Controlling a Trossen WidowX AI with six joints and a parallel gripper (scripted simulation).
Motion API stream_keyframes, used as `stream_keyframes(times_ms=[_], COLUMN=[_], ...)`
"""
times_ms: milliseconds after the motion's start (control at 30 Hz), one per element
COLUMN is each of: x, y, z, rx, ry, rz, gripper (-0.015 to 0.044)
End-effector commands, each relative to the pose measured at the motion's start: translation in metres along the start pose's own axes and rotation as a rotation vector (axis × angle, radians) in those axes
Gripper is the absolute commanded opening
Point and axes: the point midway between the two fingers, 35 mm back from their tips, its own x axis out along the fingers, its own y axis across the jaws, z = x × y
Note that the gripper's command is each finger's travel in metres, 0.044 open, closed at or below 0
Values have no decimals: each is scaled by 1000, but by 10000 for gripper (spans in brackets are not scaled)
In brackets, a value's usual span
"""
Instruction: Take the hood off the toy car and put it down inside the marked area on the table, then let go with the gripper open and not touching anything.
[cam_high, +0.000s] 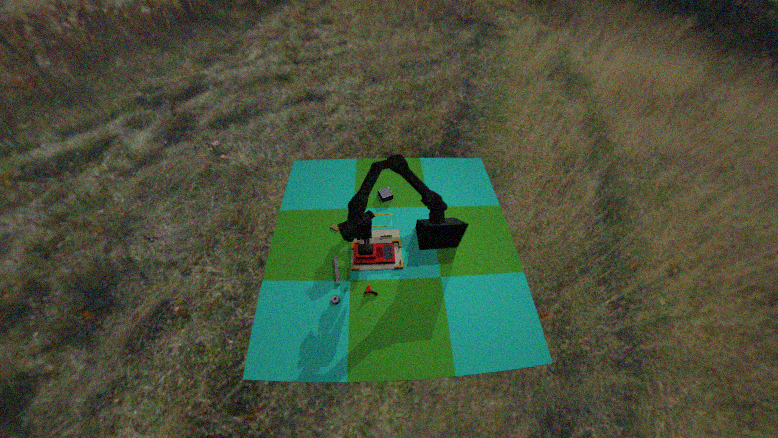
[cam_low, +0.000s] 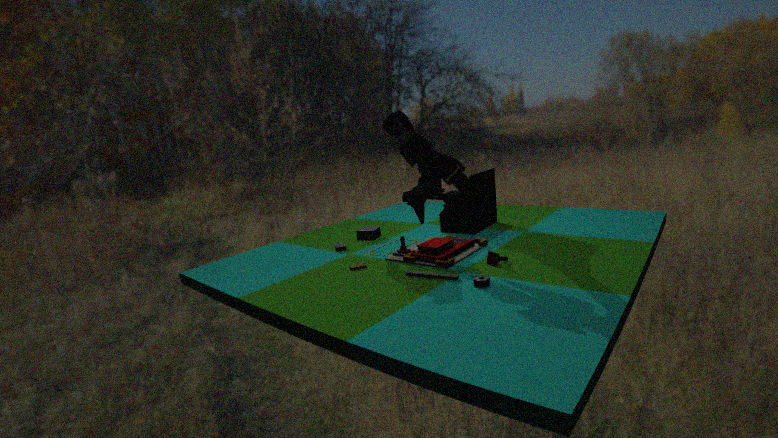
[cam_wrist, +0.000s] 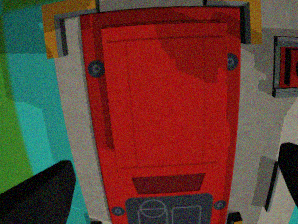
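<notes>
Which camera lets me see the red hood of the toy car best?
The wrist view: the red hood fills about half the picture, seen from straight above. The top view shows only a small red patch, half hidden under the open gripper. The exterior view shows a low red slab, far away.

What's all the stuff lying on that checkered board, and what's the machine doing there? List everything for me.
Board: one, teal and green squares, lying on grass.
Toy car: one, red with grey and orange trim, near the board's middle.
Hood: one, red, on the car, under the wrist camera.
Marked area: one, yellow outline, just behind the car.
Block: one, dark grey, behind the marked area.
Rod: one, grey, left of the car.
Ring-shaped part: one, grey, in front of the rod.
Small part: one, red, in front of the car.
Small brown piece: one, left of the arm.
Arm: one, black, arched over from its base.
Fingers: two, black, open wide above the hood, holding nothing.
</notes>
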Motion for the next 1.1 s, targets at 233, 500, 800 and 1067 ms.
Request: stream_keyframes(times_ms=[233,500,800,1067], x=[1,8,15,21], y=[1,1,1,1], z=[3,4,4,5], rx=[19,19,19,19], ry=[-7,-7,-7,-7], rz=[6,6,6,6], gripper=[440,440,440,440])
